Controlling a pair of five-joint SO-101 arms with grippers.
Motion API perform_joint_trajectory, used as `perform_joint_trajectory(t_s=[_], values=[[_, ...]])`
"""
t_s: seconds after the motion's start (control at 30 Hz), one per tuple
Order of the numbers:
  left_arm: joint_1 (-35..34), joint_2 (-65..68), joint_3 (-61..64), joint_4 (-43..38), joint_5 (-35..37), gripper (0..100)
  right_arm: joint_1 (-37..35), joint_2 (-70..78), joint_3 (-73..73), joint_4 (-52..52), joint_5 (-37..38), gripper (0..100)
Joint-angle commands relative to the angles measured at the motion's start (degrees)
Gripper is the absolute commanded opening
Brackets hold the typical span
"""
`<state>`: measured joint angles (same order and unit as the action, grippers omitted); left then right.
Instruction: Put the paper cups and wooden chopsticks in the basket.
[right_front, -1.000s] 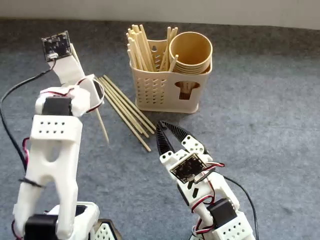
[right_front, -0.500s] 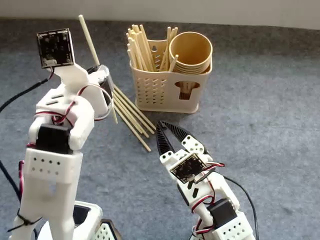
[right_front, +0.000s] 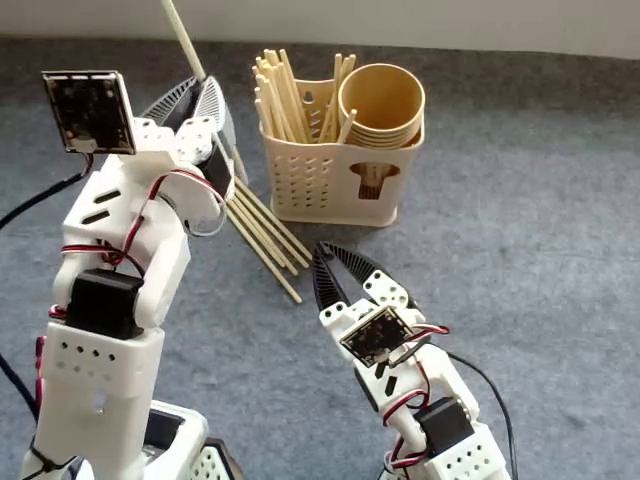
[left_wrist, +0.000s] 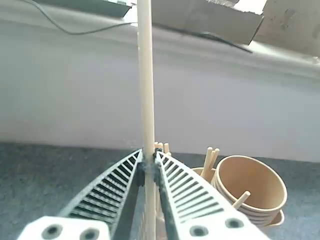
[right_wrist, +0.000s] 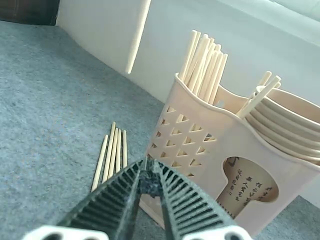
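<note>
The basket (right_front: 330, 190) is holding stacked cups (right_front: 381, 100) in one compartment and bundled chopsticks (right_front: 280, 95) in the other; a few sticks seem to be leaning in beside the cups. Over the last second the left gripper (right_front: 203, 85) has been rising with one chopstick (right_front: 185, 40). It is clamping that chopstick, which is sticking up past its tips, left of the basket. Loose sticks (right_front: 265, 235) are lying on the mat (right_front: 520, 250). The right gripper (right_front: 321, 250) is staying closed on nothing, near the basket's front.

Left claw (right_front: 203, 82) raised high, clamped on a chopstick (right_front: 181, 36); right claw (right_front: 321, 252) low, jaws together
</note>
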<state>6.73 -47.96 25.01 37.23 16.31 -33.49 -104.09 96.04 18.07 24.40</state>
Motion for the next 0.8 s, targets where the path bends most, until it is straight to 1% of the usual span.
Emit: perform_joint_trajectory(t_s=[0.0, 0.23, 0.37, 0.67, 0.77], values=[[3.38, -1.1, -0.84, -6.77, -1.23, 1, 0.31, -0.48, 5.58, 0.22, 0.44, 0.6], [8.48, -0.92, -0.48, -15.65, -1.23, 1, 0.31, -0.48, 5.58, 0.22, 0.35, 0.6], [10.24, 1.1, -0.75, -17.58, -1.23, 1, 0.31, -0.48, 5.58, 0.22, 0.44, 0.6], [7.96, 15.16, -0.84, -25.58, -1.23, 1, 0.31, -0.48, 5.58, 0.22, 0.53, 0.6], [7.87, 18.51, -0.84, -26.37, -1.23, 1, 0.31, -0.48, 5.58, 0.22, 0.53, 0.6]])
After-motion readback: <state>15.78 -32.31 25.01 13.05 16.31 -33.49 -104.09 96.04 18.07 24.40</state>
